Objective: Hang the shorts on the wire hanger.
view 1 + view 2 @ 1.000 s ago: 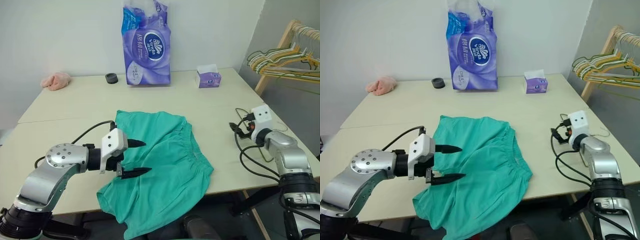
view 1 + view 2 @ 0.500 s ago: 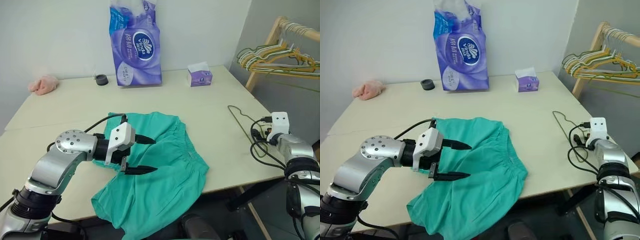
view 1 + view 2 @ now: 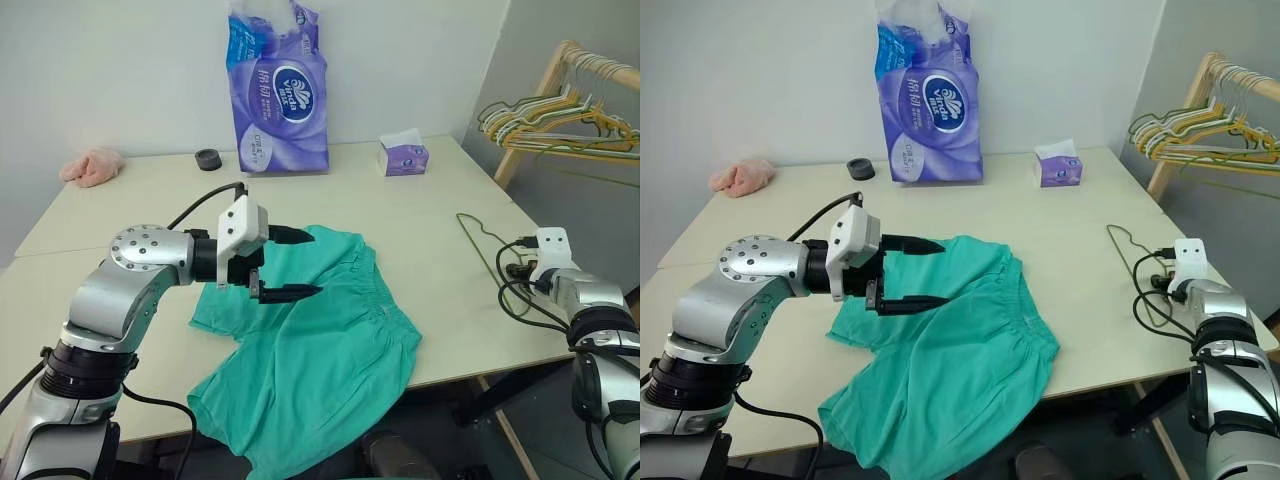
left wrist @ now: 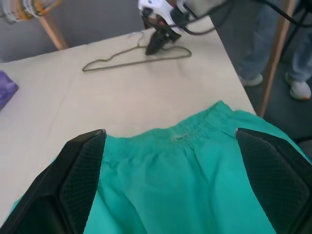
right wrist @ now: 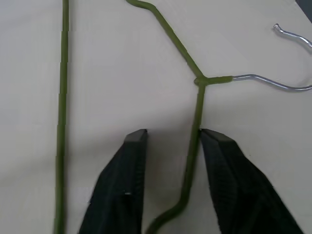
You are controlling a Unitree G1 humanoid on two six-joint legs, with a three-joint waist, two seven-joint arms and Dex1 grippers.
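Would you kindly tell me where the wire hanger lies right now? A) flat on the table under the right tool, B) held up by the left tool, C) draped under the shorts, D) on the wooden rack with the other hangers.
A: the wire hanger lies flat on the table, one arm of it between the right tool's fingers.

Head pair downward; wrists close along fingers

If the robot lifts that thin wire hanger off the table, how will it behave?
The wire hanger looks light, so it probably lifts easily. Its thin wire between the right gripper's fingers may twist or swing. Lying flat on the table, it may slide.
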